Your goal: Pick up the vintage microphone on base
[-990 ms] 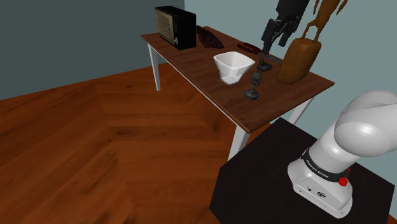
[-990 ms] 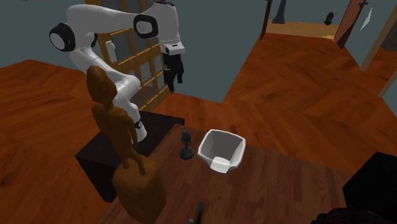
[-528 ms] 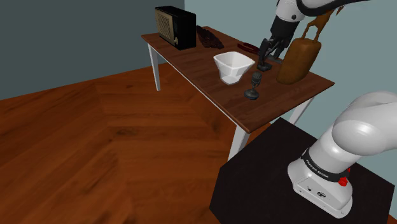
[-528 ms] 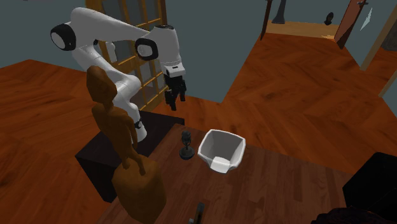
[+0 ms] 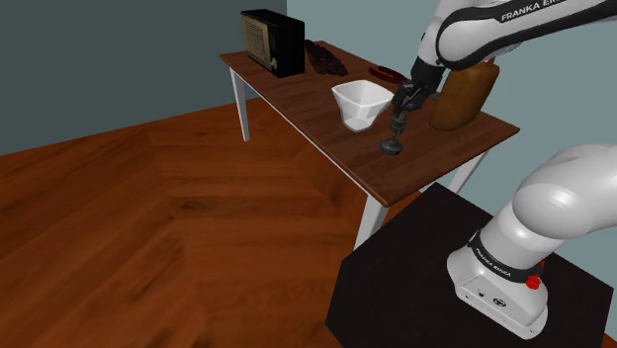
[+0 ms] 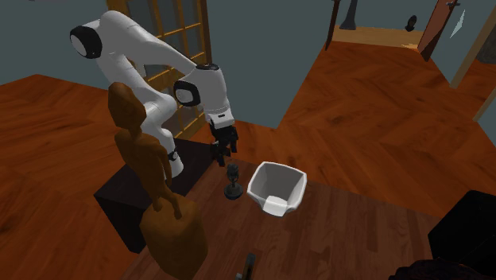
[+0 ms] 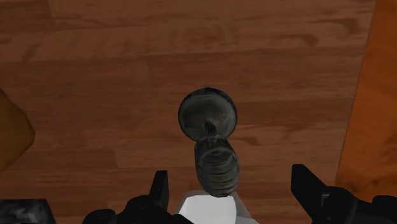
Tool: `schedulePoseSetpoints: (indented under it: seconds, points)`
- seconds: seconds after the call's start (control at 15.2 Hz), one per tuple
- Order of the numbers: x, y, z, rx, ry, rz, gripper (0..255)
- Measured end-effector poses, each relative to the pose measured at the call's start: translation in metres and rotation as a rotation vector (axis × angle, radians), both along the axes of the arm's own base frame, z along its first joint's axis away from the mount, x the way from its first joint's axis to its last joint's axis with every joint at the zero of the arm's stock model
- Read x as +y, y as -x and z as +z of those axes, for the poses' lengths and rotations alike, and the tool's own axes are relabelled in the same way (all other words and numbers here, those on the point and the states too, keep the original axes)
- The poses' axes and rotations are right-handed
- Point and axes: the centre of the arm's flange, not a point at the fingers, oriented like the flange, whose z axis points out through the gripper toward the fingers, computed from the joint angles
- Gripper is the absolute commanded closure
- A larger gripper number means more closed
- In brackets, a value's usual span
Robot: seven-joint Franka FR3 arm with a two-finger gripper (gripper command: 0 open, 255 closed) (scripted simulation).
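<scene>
The microphone (image 5: pixel 394 133) is a small dark piece with a ribbed oval head on a short stem and a round base. It stands upright on the brown wooden table (image 5: pixel 297 94), near the edge closest to the stand. My black gripper (image 5: pixel 405 99) hangs just above its head, fingers pointing down. In the second exterior view the gripper (image 6: pixel 225 155) is directly over the microphone (image 6: pixel 232 181). From the wrist, the microphone (image 7: pixel 213 143) lies below and between the fingers (image 7: pixel 159 188), nearer one of them. The gripper (image 7: pixel 233 188) is open and touches nothing.
A white square bowl (image 5: pixel 358 102) sits close beside the microphone. A tall brown wooden figure (image 5: pixel 465 91) stands on the other side, by the table's end. A dark boxy radio (image 5: pixel 272 42) and dark flat items (image 5: pixel 326 57) occupy the far end. The black stand (image 5: pixel 415 277) is below.
The arm has brought the gripper down from high above the table to just over the microphone's head. The microphone and the other things have not moved.
</scene>
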Motion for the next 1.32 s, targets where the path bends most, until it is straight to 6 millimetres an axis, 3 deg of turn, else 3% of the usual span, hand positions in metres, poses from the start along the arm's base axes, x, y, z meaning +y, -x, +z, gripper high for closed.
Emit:
schedulePoseSetpoints:
  seconds: [0.59,0.66,1.32]
  points:
    - [-0.009,-0.007,-0.046,-0.01,0.002,-0.007,0]
    - [-0.009,-0.006,-0.048,-0.011,0.002,-0.007,255]
    - [-0.01,-0.007,-0.049,-0.013,0.002,-0.007,255]
